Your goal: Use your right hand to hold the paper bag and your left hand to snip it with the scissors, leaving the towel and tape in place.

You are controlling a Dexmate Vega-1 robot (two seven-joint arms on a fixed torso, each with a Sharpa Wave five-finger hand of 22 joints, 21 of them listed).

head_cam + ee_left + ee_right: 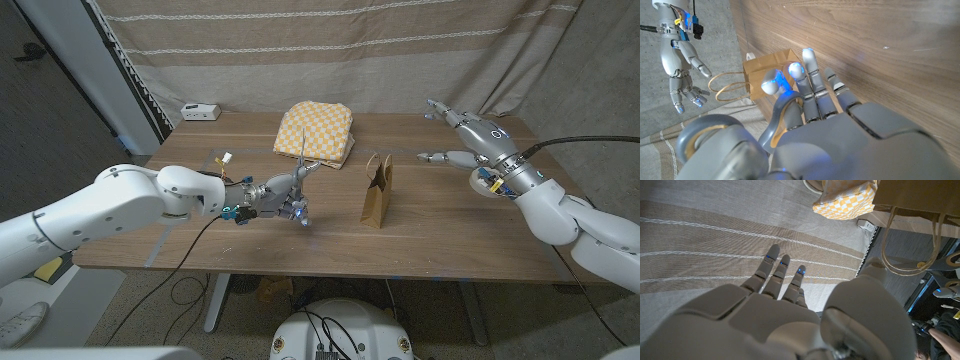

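Observation:
The brown paper bag (377, 191) stands upright at mid-table, handles up; it also appears in the left wrist view (767, 75) and the right wrist view (920, 197). My left hand (283, 197) hovers left of the bag and grips grey-handled scissors (301, 160), blades pointing up. Their handle loops (702, 137) wrap my fingers. My right hand (468, 135) is raised to the right of the bag, fingers spread, holding nothing. The yellow checkered towel (315, 128) lies folded at the back. A white tape roll (487, 184) lies partly hidden under my right wrist.
A small white box (200, 111) sits at the table's back left corner, with a small yellow-tagged item (222, 158) near my left forearm. A striped curtain (330, 50) hangs behind the table. Bare wood lies in front of the bag.

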